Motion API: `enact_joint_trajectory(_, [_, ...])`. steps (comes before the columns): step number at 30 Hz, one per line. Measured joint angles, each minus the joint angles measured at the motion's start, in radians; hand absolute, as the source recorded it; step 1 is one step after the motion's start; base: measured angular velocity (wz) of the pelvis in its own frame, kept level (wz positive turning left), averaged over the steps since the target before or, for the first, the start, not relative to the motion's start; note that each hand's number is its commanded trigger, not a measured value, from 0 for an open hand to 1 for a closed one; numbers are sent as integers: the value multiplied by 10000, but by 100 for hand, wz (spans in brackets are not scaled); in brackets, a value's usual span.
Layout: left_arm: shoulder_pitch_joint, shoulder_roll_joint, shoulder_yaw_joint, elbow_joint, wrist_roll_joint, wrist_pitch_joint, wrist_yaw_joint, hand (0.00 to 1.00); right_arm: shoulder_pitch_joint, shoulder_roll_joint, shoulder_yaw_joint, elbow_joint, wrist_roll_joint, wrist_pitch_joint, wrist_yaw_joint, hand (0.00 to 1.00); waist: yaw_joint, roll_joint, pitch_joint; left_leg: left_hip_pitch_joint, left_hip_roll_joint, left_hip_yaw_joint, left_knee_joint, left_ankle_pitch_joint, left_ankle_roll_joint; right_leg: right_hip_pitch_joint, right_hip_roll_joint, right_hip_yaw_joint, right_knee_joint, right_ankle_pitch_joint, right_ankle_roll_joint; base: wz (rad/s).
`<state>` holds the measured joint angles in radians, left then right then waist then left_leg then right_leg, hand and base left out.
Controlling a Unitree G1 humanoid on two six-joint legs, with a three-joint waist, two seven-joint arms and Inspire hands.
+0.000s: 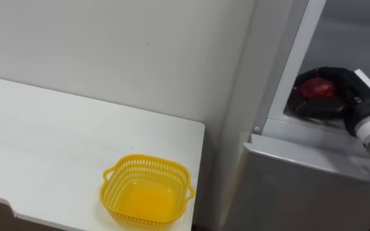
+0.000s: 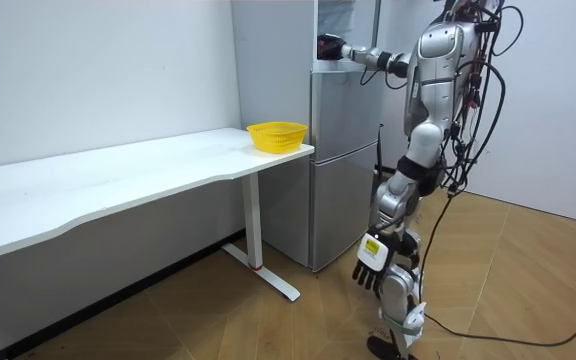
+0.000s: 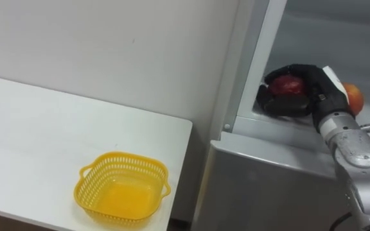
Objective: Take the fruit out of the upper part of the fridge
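I am standing at the tall silver-grey metal fridge (image 3: 268,186) and reaching my right hand (image 3: 310,86) into its open upper compartment. The fingers are curling round a round, glossy red fruit (image 3: 289,85), which is sitting on the compartment floor near the front edge, toward the side nearest the wall. I am judging the grasp step to be in hand and the lift not yet begun. My left hand (image 2: 370,262) is hanging loose and relaxed beside my thigh.

The next move is calling for a firm wrap, a small lift to clear the lip of the compartment, and then a straight pull back toward my body. I must not brush the second, orange-red round fruit (image 3: 354,97) lying just behind my wrist. The yellow perforated plastic basket (image 3: 122,155) is waiting on the corner of the white flat table (image 3: 31,128) beside the fridge, and it looks the likely place to set the catch down.

The red fruit is nearly a ball, so it is offering no real long axis. Its stem end is perhaps facing up, though my fingers are covering it.
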<state>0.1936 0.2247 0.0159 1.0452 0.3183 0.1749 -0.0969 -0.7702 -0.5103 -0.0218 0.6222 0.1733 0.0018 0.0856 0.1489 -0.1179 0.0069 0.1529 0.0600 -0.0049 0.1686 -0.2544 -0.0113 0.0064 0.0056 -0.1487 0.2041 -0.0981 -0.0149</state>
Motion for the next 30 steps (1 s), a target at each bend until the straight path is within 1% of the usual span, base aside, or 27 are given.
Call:
enact_joint_trajectory(3, [-68, 45, -29, 21, -23, 5, 6, 0, -3, 38, 7, -33, 162, -3, -116, 100, 17, -69, 32, 41, 1, 41, 7, 2, 2, 18, 3, 35, -2, 0, 0, -4])
enact_joint_trajectory(4, [-85, 55, -29, 21, -22, 4, 7, 0, -4, 38, 6, -43, 178, -5, -139, 100, 22, -91, 54, 70, 1, 42, 5, 2, 2, 45, 3, 35, -4, -1, 1, 0])
enact_joint_trajectory(5, [-93, 76, -35, 66, -26, 2, 16, 0, -2, 49, 30, -42, 175, -4, -218, 100, 22, -61, 102, 99, 5, 71, 1, 1, 2, 82, 5, 38, -22, -3, 5, -4])
enact_joint_trajectory(7, [-81, 119, -112, 86, -26, 4, 33, 0, -2, 47, 142, -71, 203, 6, -323, 100, 40, -124, 64, 117, 11, 148, -24, 0, 1, 71, 21, 97, -18, -6, 10, -7])
enact_joint_trajectory(8, [-94, 150, -115, 87, -32, 3, 38, 0, -1, 41, 243, -151, 236, 36, -449, 100, 29, -137, 64, 76, 13, 144, -61, -2, 0, 13, 25, 98, -12, -6, 10, -4])
enact_joint_trajectory(9, [-119, 190, -171, 87, -34, 3, 50, 0, 0, 38, 319, -218, 351, 76, -576, 100, -6, -183, 33, 14, 12, 142, -69, -2, 0, -57, 26, 99, -2, -6, 9, 0])
enact_joint_trajectory(11, [-142, 207, -213, 87, -63, -9, 69, 0, 13, 38, 423, -371, 479, 151, -756, 100, -33, -206, 15, -12, 12, 157, -53, -2, -1, -86, 29, 94, -2, -5, 7, 0])
enact_joint_trajectory(13, [-148, 204, -222, 87, -129, -22, 74, 0, 130, 58, 473, -647, 603, 192, -977, 100, -42, -178, 26, -9, 15, 175, -31, -2, -1, -80, 39, 110, -4, -3, 4, 0])
enact_joint_trajectory(14, [-146, 198, -301, 84, -129, -25, 100, 0, 222, 68, 524, -938, 609, 231, -1202, 100, -38, -132, 43, -8, 15, 188, -30, -2, -1, -78, 42, 123, -10, -2, 4, -4])
enact_joint_trajectory(16, [-113, 170, -437, 81, -134, -50, 258, 0, 438, 84, 686, -1428, 644, 260, -1649, 100, -42, -38, 31, -6, 18, 238, -31, -1, -1, -97, 47, 151, -17, -1, 4, -5])
enact_joint_trajectory(17, [-104, 165, -508, 82, -132, -58, 287, 0, 639, 97, 694, -1859, 640, 326, -1856, 100, -48, 49, 20, -14, 23, 251, -37, -2, 0, -105, 55, 159, -39, -1, 4, -6])
enact_joint_trajectory(18, [-98, 145, -503, 80, -118, -59, 300, 0, 896, 143, 659, -2414, 596, 402, -2039, 100, -61, 148, -8, -17, 35, 267, -64, -2, -1, -127, 77, 204, -42, 0, 4, -7])
enact_joint_trajectory(19, [-74, 122, -503, 82, -117, -59, 343, 0, 1014, 196, 655, -2692, 532, 438, -2145, 100, -67, 201, -37, -17, 42, 293, -83, -2, -1, -146, 88, 228, -40, 0, 4, -7])
enact_joint_trajectory(20, [-48, 56, -501, 83, -106, -59, 498, 0, 1358, 339, 573, -3324, 426, 445, -2324, 100, -108, 310, -78, -19, 52, 314, -81, -2, -1, -152, 98, 244, -42, 0, 3, -5])
enact_joint_trajectory(21, [-42, -7, -506, 93, -113, -70, 572, 0, 1775, 477, 472, -3949, 293, 445, -2475, 100, -130, 419, -137, -14, 60, 308, -65, -1, -1, -144, 106, 244, -41, 0, 3, 0])
enact_joint_trajectory(22, [-20, -42, -505, 112, -116, -102, 627, 0, 2016, 529, 425, -4284, 216, 446, -2555, 100, -126, 458, -160, -10, 60, 307, -46, 2, -1, -136, 107, 253, -39, -1, 3, -3])
enact_joint_trajectory(23, [1, -108, -503, 205, -125, -183, 706, 0, 2485, 688, 383, -4967, 139, 445, -2678, 100, -118, 547, -185, 45, 65, 309, -42, 4, -1, -103, 125, 311, -39, -2, 3, -13])
enact_joint_trajectory(24, [22, -158, -504, 326, -126, -278, 756, 0, 2863, 943, 379, -5628, 147, 445, -2826, 100, -127, 620, -162, 127, 77, 311, -45, 5, -1, -50, 150, 384, -52, -3, 3, -15])
enact_joint_trajectory(25, [43, -181, -504, 349, -123, -301, 792, 0, 3068, 1068, 379, -5980, 212, 445, -2834, 100, -167, 650, -155, 142, 79, 310, -42, 5, -1, -15, 152, 391, -82, -3, 3, -10])
enact_joint_trajectory(27, [73, -246, -502, 361, -118, -368, 880, 0, 3694, 1470, 436, -7086, 283, 434, -2771, 100, -335, 675, -140, 141, 77, 324, -62, 4, -1, 36, 154, 389, -200, -2, 3, 0])
enact_joint_trajectory(28, [70, -253, -502, 368, -117, -410, 876, 0, 3812, 1545, 440, -7272, 268, 433, -2772, 100, -343, 678, -138, 143, 76, 332, -62, 4, -1, 35, 154, 394, -200, -2, 3, 0])
enact_joint_trajectory(30, [76, -256, -497, 450, -118, -656, 883, 0, 4085, 1639, 438, -7897, 272, 419, -2799, 100, -375, 720, -109, 149, 76, 434, -70, 2, -3, 31, 148, 401, -197, -2, 4, 0])
